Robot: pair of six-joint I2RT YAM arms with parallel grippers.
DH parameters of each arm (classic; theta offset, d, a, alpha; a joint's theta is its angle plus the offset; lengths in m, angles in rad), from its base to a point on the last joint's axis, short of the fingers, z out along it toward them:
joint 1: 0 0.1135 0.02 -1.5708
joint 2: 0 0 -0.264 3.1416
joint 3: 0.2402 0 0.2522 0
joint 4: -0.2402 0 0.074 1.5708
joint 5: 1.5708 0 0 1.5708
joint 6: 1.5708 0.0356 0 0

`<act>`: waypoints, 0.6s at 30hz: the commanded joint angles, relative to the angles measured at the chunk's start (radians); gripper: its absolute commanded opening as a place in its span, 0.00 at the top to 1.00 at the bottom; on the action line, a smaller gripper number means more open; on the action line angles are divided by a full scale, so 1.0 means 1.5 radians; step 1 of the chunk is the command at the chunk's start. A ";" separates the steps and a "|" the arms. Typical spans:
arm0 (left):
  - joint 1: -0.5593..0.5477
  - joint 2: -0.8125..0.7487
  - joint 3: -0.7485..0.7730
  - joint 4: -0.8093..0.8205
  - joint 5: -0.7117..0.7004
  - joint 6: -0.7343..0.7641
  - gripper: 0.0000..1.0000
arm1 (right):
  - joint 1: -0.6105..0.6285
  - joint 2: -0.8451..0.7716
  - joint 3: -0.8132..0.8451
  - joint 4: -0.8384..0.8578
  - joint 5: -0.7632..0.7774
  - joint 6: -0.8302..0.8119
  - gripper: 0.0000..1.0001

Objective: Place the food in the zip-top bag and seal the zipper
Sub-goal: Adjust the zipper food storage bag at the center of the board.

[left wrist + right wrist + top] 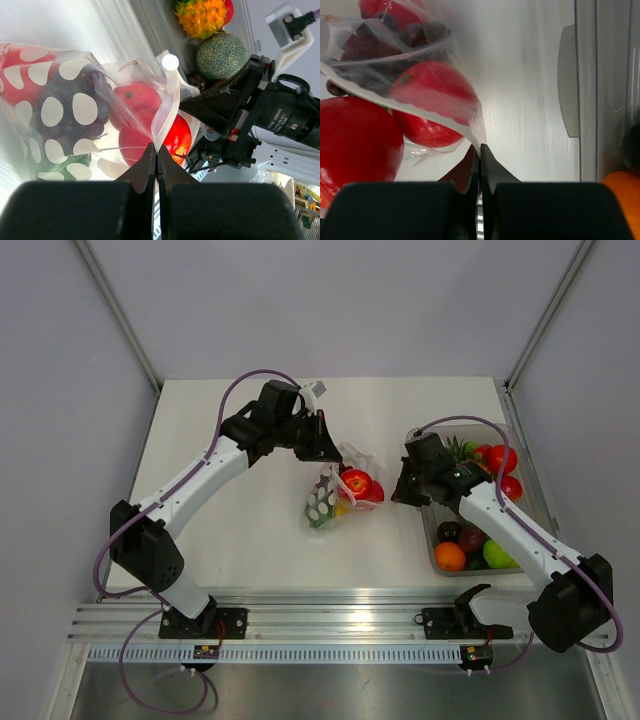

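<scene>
The dotted zip-top bag (pixel 335 495) lies mid-table with food inside: red round fruits (pixel 357 483), a dark grape bunch (pixel 75 107) and a green piece (pixel 320 515). My left gripper (pixel 328 448) is shut on the bag's clear mouth edge, as the left wrist view shows (pixel 156 151). My right gripper (pixel 397 495) is shut on the bag's other corner, seen in the right wrist view (pixel 479 151). There the bag (pixel 445 107) stretches over a red fruit (pixel 432 107), with another red fruit (pixel 355 145) beside it. The mouth strip (pixel 167 100) runs between the two grippers; I cannot tell whether it is sealed.
A rigid clear tray (pixel 424 532) stands at the right, under the right arm. It holds several more toy fruits, among them an orange (pixel 449 556), a green one (pixel 495 555) and red ones (pixel 500 458). A melon (pixel 221 56) shows in the left wrist view.
</scene>
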 commanded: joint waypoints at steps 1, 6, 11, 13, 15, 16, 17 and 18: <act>0.004 -0.036 0.009 0.033 0.015 -0.001 1.00 | 0.001 -0.019 0.023 0.044 -0.034 0.001 1.00; 0.006 -0.041 0.024 0.026 0.019 -0.004 1.00 | 0.015 -0.020 0.174 0.004 -0.081 -0.057 1.00; 0.004 -0.061 0.055 0.015 0.011 -0.013 1.00 | 0.055 0.011 0.274 -0.042 -0.090 -0.093 1.00; 0.003 -0.064 0.045 0.025 0.014 -0.025 1.00 | 0.055 0.020 0.258 -0.038 -0.071 -0.093 1.00; 0.002 -0.053 0.032 0.029 0.003 -0.024 1.00 | 0.055 0.036 0.217 -0.034 -0.052 -0.090 1.00; 0.002 -0.048 0.023 0.022 0.001 -0.019 1.00 | 0.055 0.044 0.205 -0.034 -0.042 -0.090 1.00; 0.002 -0.033 0.022 0.005 -0.009 -0.015 1.00 | 0.055 0.053 0.192 -0.038 -0.017 -0.091 1.00; 0.002 -0.028 0.021 -0.002 -0.013 -0.011 1.00 | 0.055 0.066 0.172 -0.042 -0.007 -0.092 1.00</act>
